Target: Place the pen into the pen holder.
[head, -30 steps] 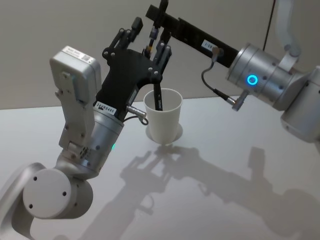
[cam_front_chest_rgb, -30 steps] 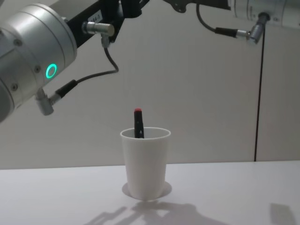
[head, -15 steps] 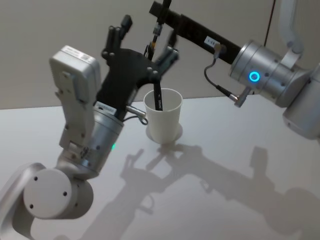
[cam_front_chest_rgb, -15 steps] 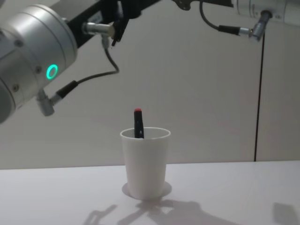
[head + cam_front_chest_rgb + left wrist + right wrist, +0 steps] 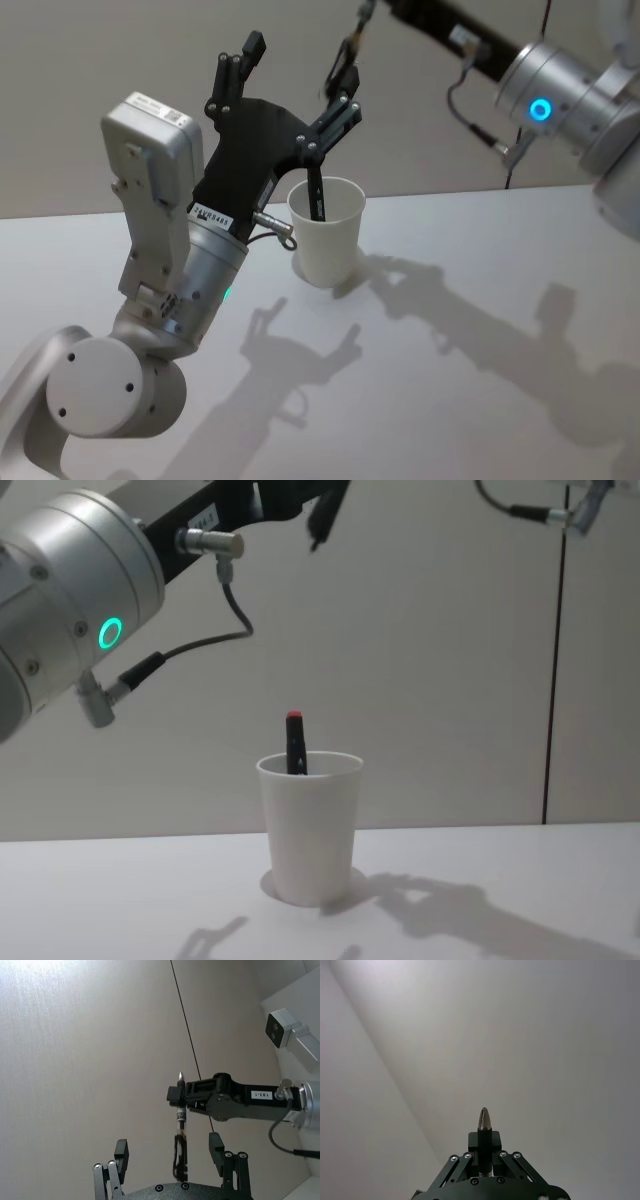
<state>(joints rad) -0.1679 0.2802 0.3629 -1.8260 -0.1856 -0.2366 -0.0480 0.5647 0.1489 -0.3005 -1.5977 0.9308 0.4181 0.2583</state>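
Pen [image 5: 295, 742]: upright inside pen holder [image 5: 310, 825]; red cap visible in chest view.
Left tool [image 5: 290, 100]: spread, above holder.
Right tool [image 5: 181, 1120]: pressed together, raised.

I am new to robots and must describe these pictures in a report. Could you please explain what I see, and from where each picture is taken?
This is a robot with two arms, each ending in a gripper. One picture looks down from its head, and one looks across the table from its chest. Two come from cameras on its wrists, which face the wall. On the white table stands a white cup, the pen holder. A dark pen with a red end stands inside it. The left gripper hangs open just above the cup and holds nothing. The right gripper is raised higher, shut.
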